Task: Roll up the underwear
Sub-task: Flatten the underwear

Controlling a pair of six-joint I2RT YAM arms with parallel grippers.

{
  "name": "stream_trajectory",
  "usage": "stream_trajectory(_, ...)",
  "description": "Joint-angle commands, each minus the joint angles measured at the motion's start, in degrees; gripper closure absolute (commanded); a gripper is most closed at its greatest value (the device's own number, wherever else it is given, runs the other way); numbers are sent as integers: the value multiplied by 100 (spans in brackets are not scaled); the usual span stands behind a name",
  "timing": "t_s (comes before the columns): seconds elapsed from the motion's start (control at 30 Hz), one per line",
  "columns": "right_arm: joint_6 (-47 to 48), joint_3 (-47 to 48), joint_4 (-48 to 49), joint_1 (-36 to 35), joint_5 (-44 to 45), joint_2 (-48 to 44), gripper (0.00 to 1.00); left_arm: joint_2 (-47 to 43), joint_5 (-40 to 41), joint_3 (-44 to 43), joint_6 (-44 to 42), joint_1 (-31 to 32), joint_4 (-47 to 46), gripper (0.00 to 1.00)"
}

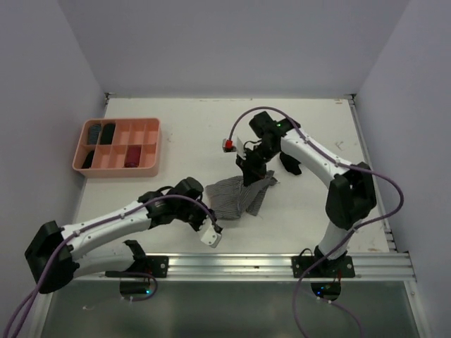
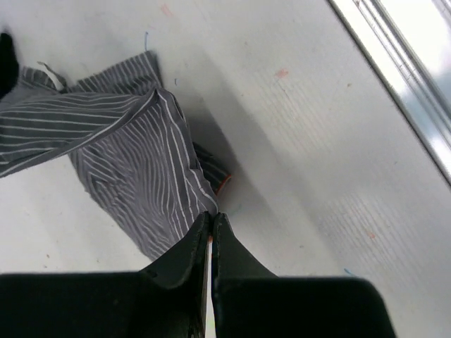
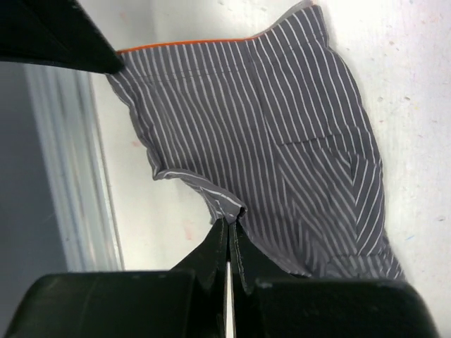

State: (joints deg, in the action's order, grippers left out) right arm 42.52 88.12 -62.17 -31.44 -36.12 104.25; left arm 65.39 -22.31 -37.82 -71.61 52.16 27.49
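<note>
The striped underwear [image 1: 236, 197] is lying rumpled on the white table [image 1: 183, 116], about mid-table and toward the near side, right between the two arms. Going from the left, there's a salmon-pink tray [image 1: 116, 121] over by the left wall, well apart from the cloth. It has a couple of dark things in its left-hand compartments and something dark red in a lower middle one, all too small for me to say what they are. Next, the left gripper [image 1: 213, 224] comes in low from the left. Its fingers are clamped together with the near-left hem of the cloth caught right at the tips, as far as I can see from its wrist camera. A thin orange edge [image 2: 222, 184] peeks out from under the stripes just beside those tips. The cloth is wider and bunched on that side, with one flap folded over itself, and it narrows to a tail on the right. The right gripper [image 1: 250, 176] comes down on the far-right part of it, fingertips [image 3: 215, 243] pressed tight and pinching a small fold at the cloth's border. There's a dark shape just right of that gripper, and honestly I can't tell if it's cloth or part of the arm. A metal rail [image 1: 246, 264] runs along the near edge of the table.
</note>
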Motion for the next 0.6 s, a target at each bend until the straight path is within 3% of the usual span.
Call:
stream_trajectory(0.0, -217, -224, -295, -64, -668, -887, 100, -691, -625, -128, 550, 48, 590, 100)
stream_trajectory(0.07, -437, -444, -278, -99, -983, -1229, 100, -930, -809, -286, 901, 48, 758, 100)
stream_trajectory(0.17, -1007, -646, 107, -90, -1020, -2012, 100, -1308, -960, -682, 2155, 40, 741, 100)
stream_trajectory(0.3, -1632, -254, 766, 49, -660, -2514, 100, -1756, -706, -1121, 3213, -48, 84, 100)
stream_trajectory(0.43, -1993, 565, 926, 454, -485, -1954, 100, -1530, -802, -1438, 3601, -907, -278, 100)
stream_trajectory(0.57, -2099, 1268, 1171, 692, 51, -1014, 100, -653, -951, -1588, 3873, -1980, -761, 100)
